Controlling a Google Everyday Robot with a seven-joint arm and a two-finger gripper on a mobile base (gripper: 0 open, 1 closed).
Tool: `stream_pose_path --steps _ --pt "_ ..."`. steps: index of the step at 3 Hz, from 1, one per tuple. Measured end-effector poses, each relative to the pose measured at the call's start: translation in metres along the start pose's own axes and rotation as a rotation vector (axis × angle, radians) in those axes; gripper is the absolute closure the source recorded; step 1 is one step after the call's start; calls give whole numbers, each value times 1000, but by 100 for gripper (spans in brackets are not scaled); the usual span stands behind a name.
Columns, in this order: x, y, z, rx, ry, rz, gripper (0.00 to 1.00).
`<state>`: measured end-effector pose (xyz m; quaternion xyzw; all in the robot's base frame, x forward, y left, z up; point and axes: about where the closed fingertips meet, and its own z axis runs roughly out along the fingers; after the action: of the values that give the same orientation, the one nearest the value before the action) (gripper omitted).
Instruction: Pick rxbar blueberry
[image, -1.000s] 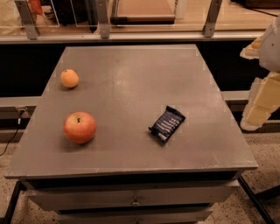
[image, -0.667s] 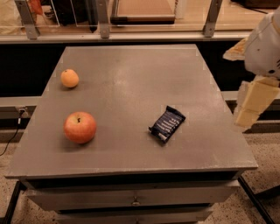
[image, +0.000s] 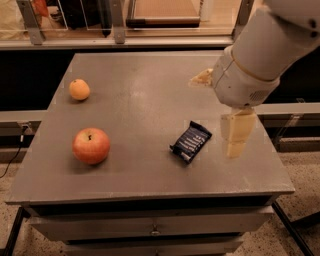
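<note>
— Grey surface (image: 150, 90) with drawers below. Where to find the rxbar blueberry (image: 191, 142)?

— Lying flat, right of the middle, turned a bit crooked. Dark blue wrapper with pale lines.

— And the pincer (image: 235, 132)?

— Up over the right side, just beside the bar, not touching. Open or closed? Open.

— Heavy?

— Probably light and thin. Crinkly wrapper, maybe slippery, a little bendy. Best to pinch across the narrow middle, not the crimped ends.

— Anything in the way?

— Not really. Red apple (image: 91, 145) far off on the left, near the front. Small orange fruit (image: 79, 89) farther back on the left. Both well apart from the bar. Only hard part: so flat against the surface, so easy to push along and miss.
</note>
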<state>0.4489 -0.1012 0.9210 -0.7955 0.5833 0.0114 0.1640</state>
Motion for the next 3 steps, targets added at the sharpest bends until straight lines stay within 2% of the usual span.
stream_pose_path --steps 1,2,3 --pt "-16 -4 31 -58 10 -119 0" --pt "-19 -12 62 -109 28 -181 0" --pt "-12 -19 87 -146 49 -217 0"
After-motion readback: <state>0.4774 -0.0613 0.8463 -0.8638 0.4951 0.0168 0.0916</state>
